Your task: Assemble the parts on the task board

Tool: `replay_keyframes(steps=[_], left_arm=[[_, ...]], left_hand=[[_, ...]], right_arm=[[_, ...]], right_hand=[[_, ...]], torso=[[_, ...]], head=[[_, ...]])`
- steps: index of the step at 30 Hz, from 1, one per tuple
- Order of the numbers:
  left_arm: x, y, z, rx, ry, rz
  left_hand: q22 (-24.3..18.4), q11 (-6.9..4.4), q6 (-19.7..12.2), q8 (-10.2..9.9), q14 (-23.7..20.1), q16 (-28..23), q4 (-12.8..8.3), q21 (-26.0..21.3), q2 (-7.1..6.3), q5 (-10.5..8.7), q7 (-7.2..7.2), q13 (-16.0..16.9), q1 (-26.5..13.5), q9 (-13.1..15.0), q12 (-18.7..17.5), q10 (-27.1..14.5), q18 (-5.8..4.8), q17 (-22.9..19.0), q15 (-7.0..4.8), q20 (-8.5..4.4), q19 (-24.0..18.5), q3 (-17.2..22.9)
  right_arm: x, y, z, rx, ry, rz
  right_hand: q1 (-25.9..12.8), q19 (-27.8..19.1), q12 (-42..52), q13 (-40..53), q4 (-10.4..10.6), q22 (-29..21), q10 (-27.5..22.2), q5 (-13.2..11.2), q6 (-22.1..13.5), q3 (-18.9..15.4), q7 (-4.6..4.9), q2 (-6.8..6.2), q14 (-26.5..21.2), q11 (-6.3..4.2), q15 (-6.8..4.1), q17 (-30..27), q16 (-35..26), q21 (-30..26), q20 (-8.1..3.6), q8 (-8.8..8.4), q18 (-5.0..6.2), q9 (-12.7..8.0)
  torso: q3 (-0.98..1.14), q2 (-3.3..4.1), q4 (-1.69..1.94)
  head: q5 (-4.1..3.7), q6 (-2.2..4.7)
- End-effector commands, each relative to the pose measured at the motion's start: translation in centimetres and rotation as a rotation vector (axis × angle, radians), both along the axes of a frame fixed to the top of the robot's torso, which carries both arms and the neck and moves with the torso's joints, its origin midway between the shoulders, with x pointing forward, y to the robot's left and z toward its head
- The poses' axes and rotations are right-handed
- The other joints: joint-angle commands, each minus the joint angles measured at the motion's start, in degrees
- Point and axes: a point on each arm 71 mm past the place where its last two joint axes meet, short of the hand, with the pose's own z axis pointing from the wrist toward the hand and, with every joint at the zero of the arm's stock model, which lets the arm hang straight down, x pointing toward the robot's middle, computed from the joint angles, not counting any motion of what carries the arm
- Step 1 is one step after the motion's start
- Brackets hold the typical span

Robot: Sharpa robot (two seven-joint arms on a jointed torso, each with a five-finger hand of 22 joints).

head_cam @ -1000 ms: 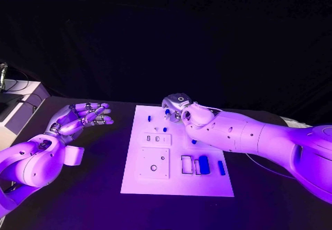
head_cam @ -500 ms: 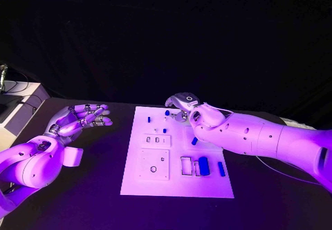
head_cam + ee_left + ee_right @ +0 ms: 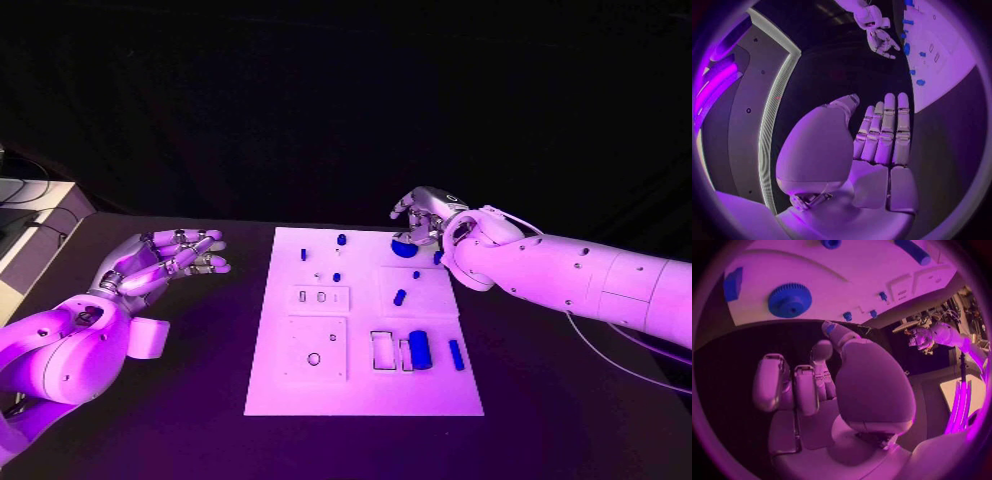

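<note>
Task board (image 3: pixel 361 385): gear (image 3: pixel 405 248) beside fingers (image 3: pixel 418 222) (apart)

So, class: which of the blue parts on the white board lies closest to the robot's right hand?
The round toothed gear at the board's far right corner, just beside the right hand. It is a wide disc; the other blue parts are small pegs or bars lying farther off.

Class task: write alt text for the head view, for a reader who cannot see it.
A white task board lies mid-table with small blue parts on it. The right hand hovers at the board's far right corner beside a round blue gear, holding nothing visible. The left hand is off the board's left side, fingers spread and empty.
</note>
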Motion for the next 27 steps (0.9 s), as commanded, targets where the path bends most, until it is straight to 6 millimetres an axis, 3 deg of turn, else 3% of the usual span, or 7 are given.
replay_keyframes(steps=[1, 9, 14, 16, 18, 19, 27], left_arm=[[-0.1, -0.3, -0.1, -0.005, -0.012, -0.035], [-0.1, -0.3, -0.6, -0.005, -0.003, -0.036], [-0.1, -0.3, -0.8, 0.004, 0.000, -0.034], [-0.1, -0.3, -0.9, 0.008, 0.002, -0.033], [0.0, -0.3, -0.9, 0.011, 0.003, -0.032], [0.0, -0.2, -1.0, 0.012, 0.003, -0.032], [0.0, 0.0, -1.0, 0.019, 0.006, -0.025]], left_hand=[[0.1, 0.02, -0.1, -0.2, -0.2, 0.2, 0.0, 0.3, -0.51, -0.20, 0.03, 0.0, 0.0, -0.1, -0.2, -0.2, 0.70, 0.1, -0.27, -0.18, 0.4, 0.3], [0.1, -0.01, -0.1, -0.2, -0.3, 0.1, -0.1, 0.3, -0.51, -0.18, -0.01, 0.0, 0.1, -0.1, -0.2, -0.2, 0.68, 0.2, -0.26, -0.19, 0.4, 0.3], [0.1, -0.01, -0.1, -0.2, -0.3, 0.1, -0.1, 0.3, -0.51, -0.18, -0.01, 0.0, 0.1, -0.1, -0.2, -0.2, 0.68, 0.2, -0.26, -0.19, 0.4, 0.3], [0.2, -0.01, -0.1, -0.2, -0.4, 0.1, -0.2, 0.4, -0.51, -0.17, -0.02, 0.0, 0.1, -0.1, -0.1, -0.2, 0.66, 0.2, -0.26, -0.20, 0.3, 0.4], [0.2, -0.01, -0.1, -0.2, -0.4, 0.1, -0.2, 0.4, -0.51, -0.17, -0.02, 0.0, 0.1, -0.1, -0.1, -0.2, 0.66, 0.2, -0.26, -0.20, 0.3, 0.4], [0.2, -0.01, -0.1, -0.2, -0.4, 0.1, -0.2, 0.4, -0.51, -0.17, -0.02, 0.0, 0.1, -0.1, -0.1, -0.2, 0.66, 0.2, -0.26, -0.20, 0.3, 0.4], [0.2, -0.01, -0.1, -0.2, -0.4, 0.1, -0.2, 0.4, -0.51, -0.17, -0.02, 0.0, 0.1, -0.1, -0.1, -0.2, 0.66, 0.2, -0.26, -0.20, 0.3, 0.4]], right_arm=[[0.1, -0.6, -1.0, 0.053, 0.163, -0.002], [0.6, -1.8, -1.8, 0.056, 0.257, -0.063], [0.7, -1.3, -1.9, 0.030, 0.255, -0.080], [0.8, -1.2, -1.9, 0.019, 0.248, -0.091], [0.8, -1.3, -1.9, 0.011, 0.239, -0.102], [0.8, -1.3, -1.8, 0.006, 0.232, -0.108], [0.7, -1.7, -1.7, -0.008, 0.213, -0.133]], right_hand=[[0.6, 3.3, 36.8, 39.9, 3.1, 11.7, 8.9, 0.6, -2.8, -6.6, 1.39, 1.91, 5.2, 1.93, 1.95, 13.6, 4.9, 8.9, 1.45, 1.21, -2.62, 0.5], [2.1, 4.9, 36.8, 39.9, 5.2, 16.7, 8.9, 0.1, -4.2, -10.6, 1.97, 2.65, 6.0, 2.40, 2.59, 17.5, 5.8, 12.7, 2.11, 1.94, -3.65, 0.7], [2.4, 5.0, 36.8, 39.9, 5.5, 17.2, 8.9, 0.1, -4.2, -10.8, 1.98, 2.90, 6.0, 2.42, 2.64, 17.5, 5.8, 13.0, 2.18, 2.15, -3.74, 0.7], [2.4, 5.1, 36.8, 39.9, 5.8, 17.5, 8.9, 0.1, -4.0, -11.0, 1.94, 2.95, 6.0, 2.40, 2.64, 17.5, 5.8, 13.3, 2.21, 2.37, -3.81, 0.8], [2.4, 5.2, 36.8, 39.9, 6.0, 17.7, 8.9, 0.1, -4.0, -11.2, 1.92, 2.99, 6.0, 2.39, 2.64, 17.5, 5.8, 13.4, 2.22, 2.50, -3.85, 0.8], [2.4, 5.2, 36.8, 39.9, 6.0, 17.7, 8.9, 0.1, -4.0, -11.2, 1.92, 2.99, 6.0, 2.39, 2.64, 17.5, 5.8, 13.4, 2.22, 2.50, -3.85, 0.8], [2.6, 5.4, 36.8, 39.9, 6.3, 18.2, 8.9, 0.4, -3.8, -11.3, 1.87, 3.14, 6.0, 2.34, 2.62, 17.5, 5.8, 13.8, 2.23, 2.76, -3.96, 0.9]], torso=[[0.24, 0.08, 0.02], [0.82, 0.56, 0.01], [0.79, 0.49, 0.03], [0.66, 0.39, 0.13], [0.67, 0.38, 0.21], [0.53, 0.28, 0.20], [0.57, 0.43, 0.07]], head=[[-0.24, -0.21], [-0.32, -0.03], [-0.07, -0.22], [-0.15, -0.47], [-0.29, -0.57], [-0.31, -0.71], [-0.32, -0.79]])
